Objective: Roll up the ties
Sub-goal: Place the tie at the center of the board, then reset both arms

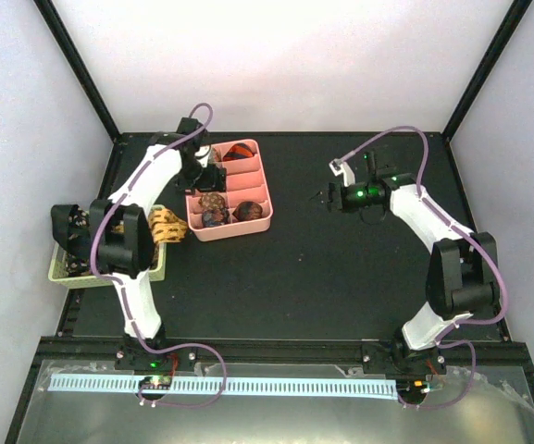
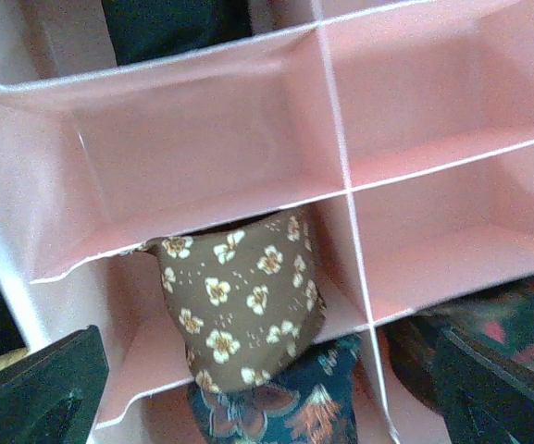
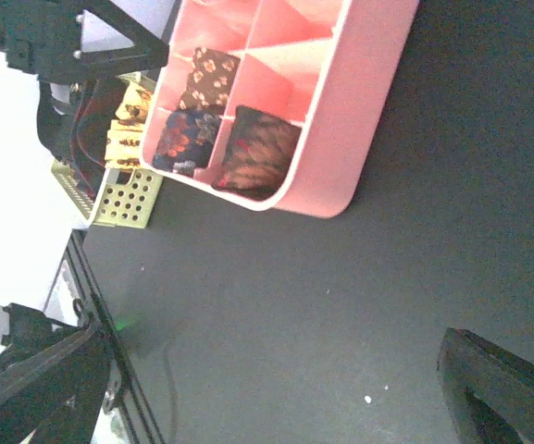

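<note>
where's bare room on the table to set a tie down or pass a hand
Bare table between pink tray and right gripper, and the wide near stretch before the arm bases. Crowded on the left: basket, left arm and tray sit close.

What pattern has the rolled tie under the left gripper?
The rolled tie is brown with small cream flowers; the left wrist view shows it best.

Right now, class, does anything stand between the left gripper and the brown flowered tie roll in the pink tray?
Nothing visible does. The left gripper is open directly over the brown flowered tie roll, which sits uncovered in the pink tray.
</note>
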`<state>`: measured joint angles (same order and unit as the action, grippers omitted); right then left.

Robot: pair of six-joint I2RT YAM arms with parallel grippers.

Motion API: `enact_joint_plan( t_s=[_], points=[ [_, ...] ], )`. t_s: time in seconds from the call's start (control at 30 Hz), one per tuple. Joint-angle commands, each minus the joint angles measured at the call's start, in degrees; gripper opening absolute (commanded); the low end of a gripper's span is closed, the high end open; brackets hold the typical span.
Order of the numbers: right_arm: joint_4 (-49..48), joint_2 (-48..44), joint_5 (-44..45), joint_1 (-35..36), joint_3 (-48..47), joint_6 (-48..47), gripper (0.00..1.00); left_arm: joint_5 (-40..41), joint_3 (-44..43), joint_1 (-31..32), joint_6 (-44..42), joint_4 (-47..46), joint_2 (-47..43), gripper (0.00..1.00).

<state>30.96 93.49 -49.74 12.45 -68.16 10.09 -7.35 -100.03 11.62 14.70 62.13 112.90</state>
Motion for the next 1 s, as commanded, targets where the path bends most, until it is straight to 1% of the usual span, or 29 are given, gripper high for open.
enact_joint_plan(
  t_s=[0.0, 0.1, 0.13, 0.2, 0.37, 0.47, 0.53, 0.63, 0.7, 0.77, 0.87, 0.97],
  points=[
    [3.69, -0.99, 2.05, -0.74, -6.11, -6.78, 1.00, -1.46, -0.64, 0.16, -5.32, -1.96, -8.14, 0.99],
    [5.97, -0.70, 3.88, -2.21, -10.54, -9.80, 1.00, 0.95, 0.23, 0.16, -10.12, -7.96, -12.83, 0.99],
    [6.23, -0.87, 4.35, -2.95, -11.99, -10.60, 1.00, 1.46, -0.21, 0.16, -13.91, -9.84, -13.83, 0.99],
    [6.64, -1.18, 5.84, -4.66, -14.85, -12.14, 1.00, 2.60, -2.06, 0.16, -18.06, -12.49, -15.04, 0.99],
    [6.82, -2.84, 11.15, -9.95, -21.01, -13.67, 1.00, 2.89, -11.70, 0.16, -26.56, -10.23, -13.14, 0.99],
    [7.20, -4.83, 16.68, -13.51, -21.97, -13.40, 1.00, -0.61, -14.29, 0.16, -29.52, -9.93, -11.98, 0.99],
    [6.80, -6.92, 17.65, -16.32, -20.36, -13.32, 1.00, -3.98, -14.76, 0.16, -30.20, -10.38, -11.60, 0.99],
    [7.21, -9.84, 18.98, -20.50, -16.14, -12.48, 1.00, -5.43, -12.97, 1.26, -29.69, -11.47, -10.87, 0.99],
    [8.58, -11.82, 17.31, -23.65, -13.08, -12.51, 1.00, -6.00, -10.63, 2.27, -30.58, -11.34, -10.60, 0.99],
    [10.69, -13.64, 15.58, -26.12, -9.80, -14.82, 1.00, -5.59, -7.45, 3.58, -29.81, -11.99, -10.61, 0.99],
    [12.63, -16.94, 16.99, -27.73, -4.10, -17.81, 1.00, -5.28, -3.74, 5.34, -28.88, -11.13, -10.48, 0.99],
    [13.12, -20.38, 18.32, -27.92, 1.48, -20.31, 1.00, -5.44, 1.44, 6.56, -26.80, -12.08, -10.40, 0.99]
  ],
)
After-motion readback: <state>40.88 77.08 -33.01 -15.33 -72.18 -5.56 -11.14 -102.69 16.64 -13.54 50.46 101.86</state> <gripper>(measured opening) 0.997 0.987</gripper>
